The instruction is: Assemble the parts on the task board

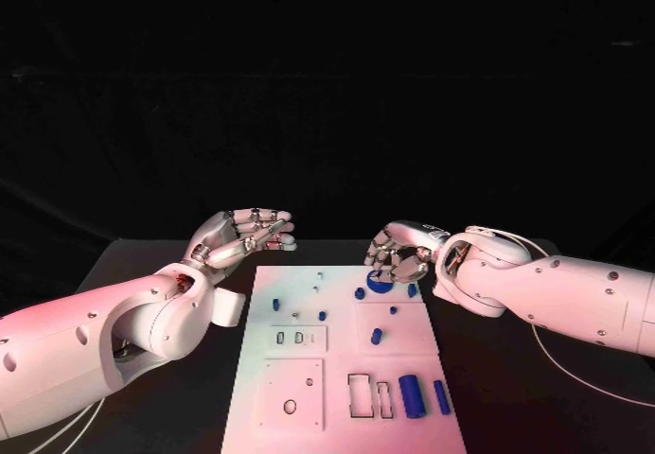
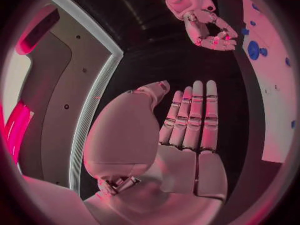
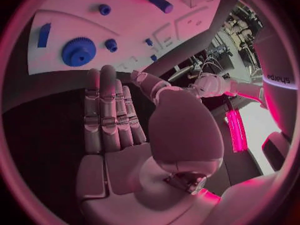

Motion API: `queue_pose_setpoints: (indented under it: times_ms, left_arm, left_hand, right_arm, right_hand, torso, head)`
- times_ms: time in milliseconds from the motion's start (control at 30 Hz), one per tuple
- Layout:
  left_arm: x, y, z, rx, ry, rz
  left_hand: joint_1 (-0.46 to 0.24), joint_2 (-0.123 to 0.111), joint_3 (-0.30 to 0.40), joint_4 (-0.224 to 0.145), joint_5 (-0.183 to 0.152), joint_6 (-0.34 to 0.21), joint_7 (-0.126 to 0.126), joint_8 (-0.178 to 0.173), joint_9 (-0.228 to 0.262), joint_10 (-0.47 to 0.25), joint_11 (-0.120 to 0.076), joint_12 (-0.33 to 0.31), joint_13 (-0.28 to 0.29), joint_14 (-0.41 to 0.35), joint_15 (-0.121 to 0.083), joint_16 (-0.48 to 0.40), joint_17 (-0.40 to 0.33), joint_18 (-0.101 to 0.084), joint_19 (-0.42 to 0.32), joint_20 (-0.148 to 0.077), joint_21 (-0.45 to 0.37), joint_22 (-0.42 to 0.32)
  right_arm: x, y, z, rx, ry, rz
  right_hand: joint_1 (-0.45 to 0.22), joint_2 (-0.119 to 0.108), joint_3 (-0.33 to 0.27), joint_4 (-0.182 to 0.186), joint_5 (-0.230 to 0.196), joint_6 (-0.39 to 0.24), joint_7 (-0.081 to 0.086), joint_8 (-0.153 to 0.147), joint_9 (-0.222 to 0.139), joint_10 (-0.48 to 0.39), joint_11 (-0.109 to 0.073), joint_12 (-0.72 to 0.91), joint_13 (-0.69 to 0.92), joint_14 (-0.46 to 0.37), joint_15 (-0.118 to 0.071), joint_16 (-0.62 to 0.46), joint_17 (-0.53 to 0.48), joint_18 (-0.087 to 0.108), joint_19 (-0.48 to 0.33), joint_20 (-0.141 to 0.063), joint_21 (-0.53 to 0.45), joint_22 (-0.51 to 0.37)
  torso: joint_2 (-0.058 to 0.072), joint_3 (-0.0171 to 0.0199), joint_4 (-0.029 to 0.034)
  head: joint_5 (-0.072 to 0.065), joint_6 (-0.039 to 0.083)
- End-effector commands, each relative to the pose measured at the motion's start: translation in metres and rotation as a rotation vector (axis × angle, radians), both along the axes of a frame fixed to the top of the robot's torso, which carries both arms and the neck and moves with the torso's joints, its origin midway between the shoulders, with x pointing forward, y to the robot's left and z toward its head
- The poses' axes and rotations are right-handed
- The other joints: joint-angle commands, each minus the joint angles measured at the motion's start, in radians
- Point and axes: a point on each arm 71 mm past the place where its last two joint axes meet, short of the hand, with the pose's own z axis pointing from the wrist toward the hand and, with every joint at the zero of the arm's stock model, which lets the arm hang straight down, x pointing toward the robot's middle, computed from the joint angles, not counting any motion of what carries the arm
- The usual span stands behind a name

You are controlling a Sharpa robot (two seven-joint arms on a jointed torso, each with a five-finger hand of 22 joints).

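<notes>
The white task board (image 1: 342, 364) lies in the middle of the table with several small blue parts on it. A blue gear (image 1: 380, 279) sits near its far right corner, also visible as the gear (image 3: 79, 51) and the gear (image 2: 253, 50). My right hand (image 1: 398, 253) hovers just beyond the gear, and its fingers (image 3: 106, 110) are curled down with nothing in them. My left hand (image 1: 246, 236) hangs off the board's far left corner, its fingers (image 2: 190, 120) gently curved and close together, holding nothing.
Two long blue cylinders (image 1: 410, 395) (image 1: 442, 397) lie at the board's near right beside a rectangular slot. Short blue pegs (image 1: 275, 305) (image 1: 376, 335) stand mid-board. A blue cylinder (image 3: 160, 3) and a blue block (image 3: 44, 35) are on the board (image 3: 125, 30). Black table surrounds the board.
</notes>
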Motion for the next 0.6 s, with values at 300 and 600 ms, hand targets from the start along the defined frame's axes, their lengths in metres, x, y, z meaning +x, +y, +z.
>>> queue_pose_setpoints:
  times_ms: [300,600]
  left_arm:
    - [-0.006,-0.003,0.013,-0.013,-0.027,-0.043]
    - [-0.004,-0.001,0.013,-0.007,-0.023,-0.038]
  left_hand:
    - [-0.008,-0.013,0.002,-0.002,-0.005,-0.001,0.015,-0.004,-0.002,0.005,0.004,-0.013,0.001,0.009,0.003,0.014,0.012,0.011,0.009,0.000,0.015,0.007]
    - [-0.010,-0.013,0.002,-0.001,-0.005,-0.002,0.016,-0.005,-0.002,0.005,0.005,-0.015,0.001,0.010,0.003,0.018,0.016,0.011,0.011,-0.001,0.019,0.009]
  right_arm:
    - [-0.007,0.013,0.000,-0.206,-0.108,-0.007]
    - [-0.009,0.020,-0.003,-0.234,-0.107,0.003]
  right_hand:
    - [0.016,-0.029,-0.031,0.055,-0.003,-0.010,0.009,-0.029,0.055,-0.053,0.009,-0.003,0.043,0.062,0.009,0.594,0.575,-0.018,0.083,-0.007,0.299,0.312]
    - [0.029,-0.027,-0.052,0.070,-0.002,-0.017,0.011,-0.043,0.069,-0.070,0.012,-0.002,0.053,0.068,0.012,0.681,0.663,-0.035,0.112,0.000,0.419,0.464]
  torso:
    - [0.042,-0.0109,0.0144]
    - [0.053,-0.0169,0.0221]
  head:
    - [-0.014,-0.001]
    - [-0.020,-0.005]
